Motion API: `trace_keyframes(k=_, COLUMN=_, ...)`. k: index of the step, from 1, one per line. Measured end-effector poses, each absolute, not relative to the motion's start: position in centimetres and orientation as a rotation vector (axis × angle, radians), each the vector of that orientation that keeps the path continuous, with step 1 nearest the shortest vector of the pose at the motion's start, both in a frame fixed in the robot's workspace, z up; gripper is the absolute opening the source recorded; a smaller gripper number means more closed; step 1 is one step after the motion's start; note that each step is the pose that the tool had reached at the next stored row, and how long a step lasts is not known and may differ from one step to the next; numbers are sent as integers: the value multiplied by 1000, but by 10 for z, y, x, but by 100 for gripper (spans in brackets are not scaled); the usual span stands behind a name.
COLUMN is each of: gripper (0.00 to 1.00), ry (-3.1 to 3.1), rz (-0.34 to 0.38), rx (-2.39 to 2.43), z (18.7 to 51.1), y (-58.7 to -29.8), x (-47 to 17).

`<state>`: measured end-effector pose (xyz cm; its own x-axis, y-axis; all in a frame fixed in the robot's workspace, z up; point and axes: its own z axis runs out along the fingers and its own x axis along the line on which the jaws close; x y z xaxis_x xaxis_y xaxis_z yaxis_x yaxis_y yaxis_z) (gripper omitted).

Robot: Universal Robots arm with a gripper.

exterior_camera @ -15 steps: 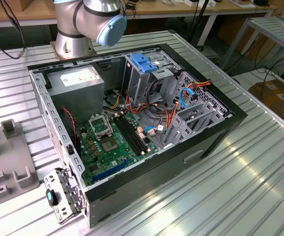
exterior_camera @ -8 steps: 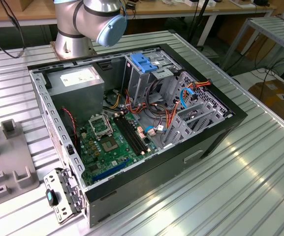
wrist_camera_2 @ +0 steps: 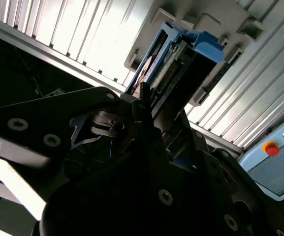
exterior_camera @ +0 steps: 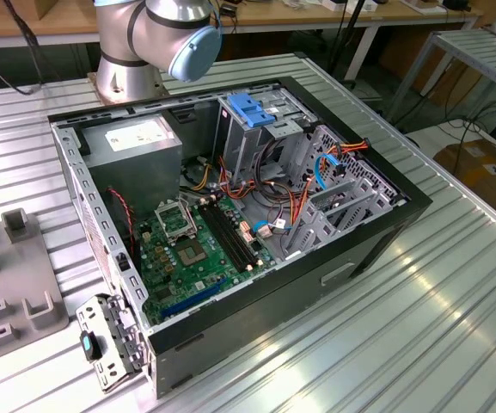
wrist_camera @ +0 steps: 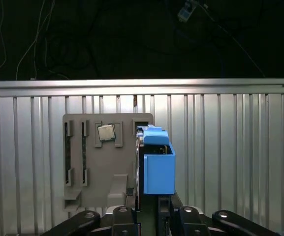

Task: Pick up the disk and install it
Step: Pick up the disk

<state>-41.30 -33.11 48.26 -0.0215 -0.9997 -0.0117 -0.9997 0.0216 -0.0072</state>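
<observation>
Judging by both wrist views, the task sits at the pick-up stage. The disk (wrist_camera: 159, 169) is held in the gripper above the grey fixture (wrist_camera: 90, 162), its blue-framed end pointing down, away from the fingers. The gripper clamps the disk. The disk's lower end is lifted clear of the fixture slots. The install reads as not done, since the disk is in the gripper high above the ribbed table (exterior_camera: 419, 344), well apart from the open computer case (exterior_camera: 376, 245). In the exterior view the case lies mid-table and the fixture is cut off at the exterior view's left edge. The metal drive cage (exterior_camera: 256, 142) with its blue latch (exterior_camera: 252, 107) stands at the far side of the case. Orange and blue cables (exterior_camera: 295, 198) crowd the space beside it, and I cannot make out which bay is to receive the disk. A processor chip (wrist_camera: 106, 132) sits in a fixture pocket. The arm (exterior_camera: 157, 34) is cut off by the top edge of the exterior view.
</observation>
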Motion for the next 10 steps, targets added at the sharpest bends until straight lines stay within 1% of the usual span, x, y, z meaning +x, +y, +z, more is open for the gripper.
trace_keyframes(k=6, gripper=35, ry=2235, rz=4, rx=-2188, z=495, y=-331, x=-413)
trace_keyframes(k=10, gripper=35, ry=2235, rz=3, rx=-2187, z=496, y=-331, x=-413)
